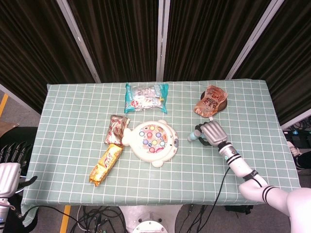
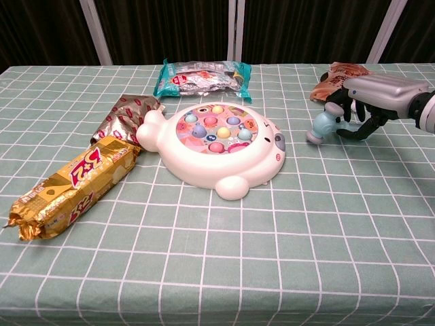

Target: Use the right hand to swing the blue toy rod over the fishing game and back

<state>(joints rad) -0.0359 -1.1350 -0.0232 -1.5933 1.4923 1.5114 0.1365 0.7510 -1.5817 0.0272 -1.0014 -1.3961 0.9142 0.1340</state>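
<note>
The white fishing game [image 1: 152,141] [image 2: 216,144], a whale-shaped toy with coloured knobs in its round top, sits at the middle of the checked table. To its right my right hand [image 1: 212,133] [image 2: 370,104] grips the blue toy rod [image 1: 193,138] [image 2: 323,125]. The rod's rounded end points toward the game, low over the cloth and a short gap from the game's edge. My left hand [image 1: 9,167] hangs off the table's left side at the frame edge, fingers spread, holding nothing.
A gold snack bar [image 1: 105,163] [image 2: 71,185] and a brown wrapper [image 1: 116,127] [image 2: 124,116] lie left of the game. A teal packet [image 1: 145,96] [image 2: 202,76] lies behind it. An orange pouch [image 1: 211,100] [image 2: 342,77] rests behind my right hand.
</note>
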